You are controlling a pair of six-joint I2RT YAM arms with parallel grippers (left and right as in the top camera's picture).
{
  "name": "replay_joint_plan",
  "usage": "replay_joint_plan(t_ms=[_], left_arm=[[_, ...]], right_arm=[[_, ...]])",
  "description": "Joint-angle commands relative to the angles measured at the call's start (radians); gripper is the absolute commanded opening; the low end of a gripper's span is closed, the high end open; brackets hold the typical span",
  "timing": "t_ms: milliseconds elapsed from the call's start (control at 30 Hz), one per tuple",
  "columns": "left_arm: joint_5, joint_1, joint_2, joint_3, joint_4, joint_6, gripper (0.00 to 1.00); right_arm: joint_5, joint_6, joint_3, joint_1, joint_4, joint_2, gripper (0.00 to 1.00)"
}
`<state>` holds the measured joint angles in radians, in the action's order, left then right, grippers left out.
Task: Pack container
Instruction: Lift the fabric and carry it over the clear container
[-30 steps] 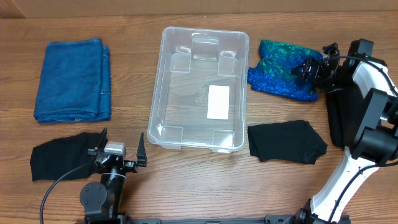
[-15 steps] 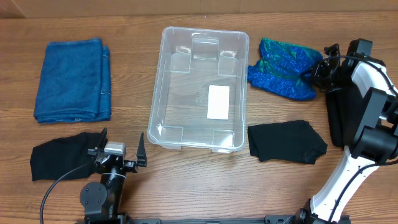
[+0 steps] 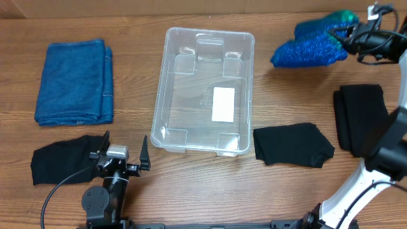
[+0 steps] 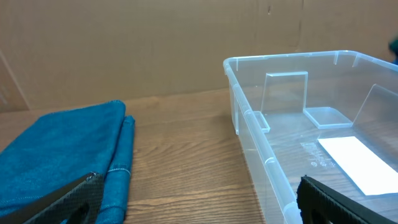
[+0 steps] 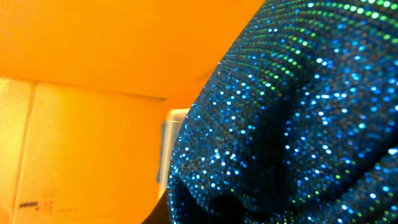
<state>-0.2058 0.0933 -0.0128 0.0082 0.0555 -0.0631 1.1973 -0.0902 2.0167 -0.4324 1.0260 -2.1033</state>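
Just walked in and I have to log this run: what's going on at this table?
The right pincer grips a sparkly blue cloth and holds it up at the far right, off to the side of the clear bin. The bin has nothing in it yet apart from its white label. The left pincer sits open and empty near the front edge, next to a black cloth. A folded blue towel lies left of the bin; a second black cloth and a third black cloth lie to its right.
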Motion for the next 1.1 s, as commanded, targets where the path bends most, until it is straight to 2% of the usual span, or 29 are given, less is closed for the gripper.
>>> replay_joint_plan(t_ms=[0, 167, 333, 500, 700, 1067], left_arm=[[0.003, 0.006, 0.008, -0.003, 0.0, -0.019, 1.0], [0.003, 0.006, 0.008, -0.003, 0.0, -0.019, 1.0], [0.003, 0.006, 0.008, -0.003, 0.0, -0.019, 1.0], [0.003, 0.006, 0.008, -0.003, 0.0, -0.019, 1.0], [0.003, 0.006, 0.008, -0.003, 0.0, -0.019, 1.0], [0.003, 0.006, 0.008, -0.003, 0.0, -0.019, 1.0]], right_arm=[[0.098, -0.065, 0.054, 0.08, 0.005, 0.219, 0.04], [0.004, -0.079, 0.054, 0.3, 0.024, 0.348, 0.04], [-0.27, -0.098, 0.051, 0.571, 0.027, 0.296, 0.04], [-0.479, -0.147, 0.049, 0.715, -0.025, 0.241, 0.04], [-0.517, -0.196, 0.049, 0.782, -0.121, 0.127, 0.04], [-0.515, -0.226, 0.045, 0.785, -0.229, -0.034, 0.04]])
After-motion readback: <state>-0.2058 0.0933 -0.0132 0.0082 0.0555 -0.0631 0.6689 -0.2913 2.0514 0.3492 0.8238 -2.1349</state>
